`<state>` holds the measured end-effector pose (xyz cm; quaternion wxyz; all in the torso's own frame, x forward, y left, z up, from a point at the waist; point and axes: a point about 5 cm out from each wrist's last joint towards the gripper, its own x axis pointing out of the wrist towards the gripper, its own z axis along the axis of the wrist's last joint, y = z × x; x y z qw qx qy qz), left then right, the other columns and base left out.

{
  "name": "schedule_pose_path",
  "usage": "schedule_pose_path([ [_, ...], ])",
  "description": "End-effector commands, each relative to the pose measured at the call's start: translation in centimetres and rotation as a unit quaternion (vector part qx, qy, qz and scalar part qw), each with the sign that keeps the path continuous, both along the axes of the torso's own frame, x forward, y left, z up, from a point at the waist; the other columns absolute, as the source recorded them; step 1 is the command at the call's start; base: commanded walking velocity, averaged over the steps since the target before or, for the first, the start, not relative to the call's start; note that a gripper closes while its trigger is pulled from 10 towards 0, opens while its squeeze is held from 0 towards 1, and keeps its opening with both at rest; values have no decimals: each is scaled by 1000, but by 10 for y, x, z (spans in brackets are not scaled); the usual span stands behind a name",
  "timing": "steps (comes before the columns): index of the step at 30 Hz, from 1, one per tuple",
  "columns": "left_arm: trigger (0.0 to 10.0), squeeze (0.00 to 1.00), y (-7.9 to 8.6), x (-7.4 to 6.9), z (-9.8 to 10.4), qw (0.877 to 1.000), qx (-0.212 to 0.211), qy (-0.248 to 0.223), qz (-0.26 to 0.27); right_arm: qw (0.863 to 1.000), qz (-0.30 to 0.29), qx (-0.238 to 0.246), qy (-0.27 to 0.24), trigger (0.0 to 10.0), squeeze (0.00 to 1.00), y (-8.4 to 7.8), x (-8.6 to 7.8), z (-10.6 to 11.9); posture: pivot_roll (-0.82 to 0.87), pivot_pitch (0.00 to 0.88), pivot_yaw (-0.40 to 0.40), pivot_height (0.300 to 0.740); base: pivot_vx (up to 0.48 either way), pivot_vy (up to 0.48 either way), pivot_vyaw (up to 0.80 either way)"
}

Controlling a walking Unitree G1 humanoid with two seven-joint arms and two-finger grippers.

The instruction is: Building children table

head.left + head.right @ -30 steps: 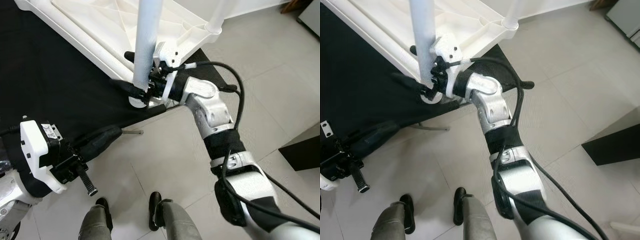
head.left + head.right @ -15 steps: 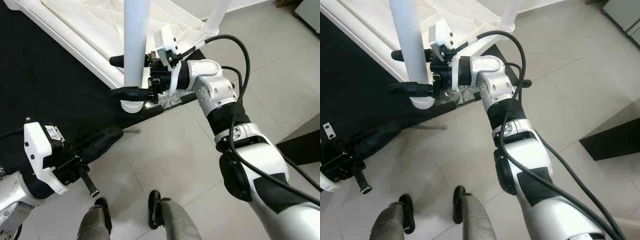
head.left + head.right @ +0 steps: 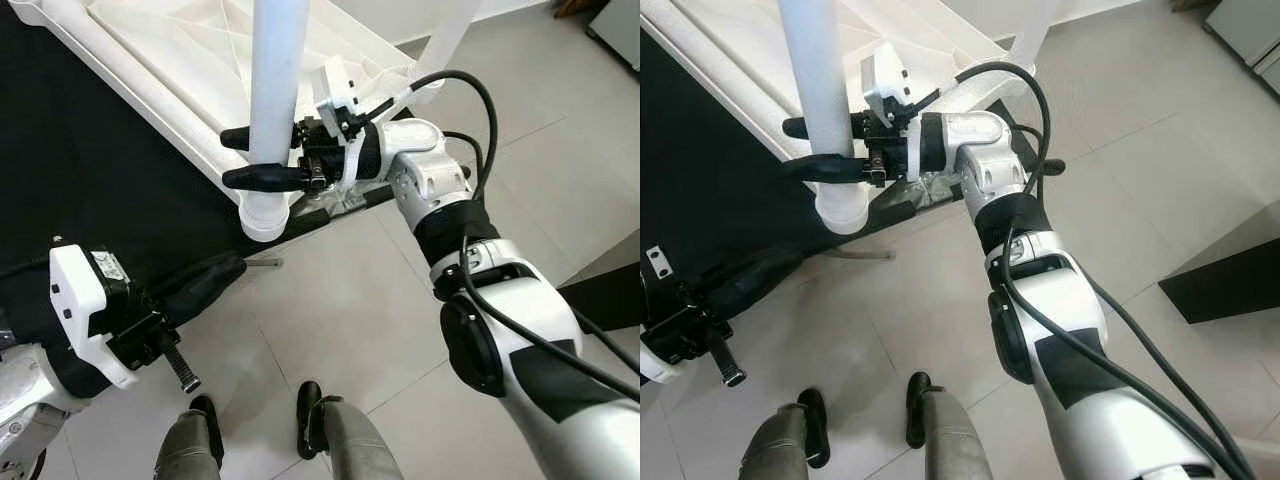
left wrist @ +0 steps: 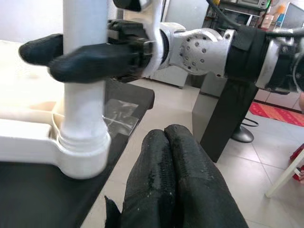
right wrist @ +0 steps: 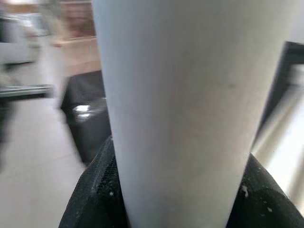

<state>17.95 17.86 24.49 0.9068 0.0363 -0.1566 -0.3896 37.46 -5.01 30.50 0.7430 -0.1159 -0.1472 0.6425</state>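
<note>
Nearest, left gripper (image 3: 205, 285) at table height by the black table's edge, fingers pressed together, empty. Beyond, right gripper (image 3: 250, 158) clamped around upright white table leg (image 3: 274, 100), long axis vertical, foot seated in corner socket of overturned white tabletop (image 3: 130, 60).

A: Right arm?
B: Stretched forward and across, elbow bent, wrist turned sideways. Right claw (image 3: 262, 157) has one black finger either side of the white leg (image 3: 272, 110), both pressed against it.

A: Left arm?
B: Held low at the robot's left side, forearm angled inward. Left claw (image 4: 176, 161) has its two fingers pressed together, gripping nothing, pointing toward the right claw.

A: Anything else of the body?
B: Two feet below, near together.
</note>
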Motion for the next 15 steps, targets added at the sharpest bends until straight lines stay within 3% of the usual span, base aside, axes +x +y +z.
schedule_pose_path([
  [1, 10000, 0, -4, -5, 0, 1000, -4, -9, -10, 995, -102, 4, 18, 0, 0, -18, 11, -17, 72, 347, -189, 740, 0, 0, 0],
  [2, 10000, 0, -4, -6, 0, 1000, -4, -8, -10, 991, -129, 12, 19, 0, 0, -21, 13, -20, 72, 347, -189, 740, 0, 0, 0],
  [3, 10000, 0, -4, -5, 0, 1000, -3, -7, -12, 962, -266, 56, 7, 0, 0, -23, 11, -39, 65, 356, -181, 740, 0, 0, 0],
  [4, 10000, 0, -4, -5, 0, 1000, -3, -7, -14, 925, -370, 91, -5, 0, 0, -31, 5, -49, 64, 357, -180, 740, 0, 0, 0],
  [5, 10000, 0, -4, -5, 0, 1000, -3, -7, -14, 925, -370, 91, -5, 0, 0, -31, 5, -49, 64, 357, -180, 740, 0, 0, 0],
  [6, 10000, 0, -3, -4, 1, 1000, -4, -6, -16, 905, -416, 88, -6, 0, 0, -29, -14, -71, 56, 360, -172, 740, 0, 0, 0],
  [7, 10000, 0, -3, -4, 1, 1000, -4, -6, -18, 898, -432, 84, -4, 0, 0, -25, -31, -85, 53, 361, -168, 740, 0, 0, 0],
  [8, 10000, 0, -3, -4, 1, 1000, -4, -6, -18, 898, -432, 84, -4, 0, 0, -25, -31, -85, 53, 361, -168, 740, 0, 0, 0],
  [10, 10000, 0, -3, -2, 0, 1000, -4, -6, -21, 913, -401, 77, 25, 0, 0, -8, -44, -97, 50, 348, -159, 740, 0, 0, 0],
  [15, 10000, 0, -4, -1, 0, 1000, -5, -7, -24, 919, -385, 86, 12, 0, 0, 0, -33, -87, 58, 339, -154, 740, 0, 0, 0],
])
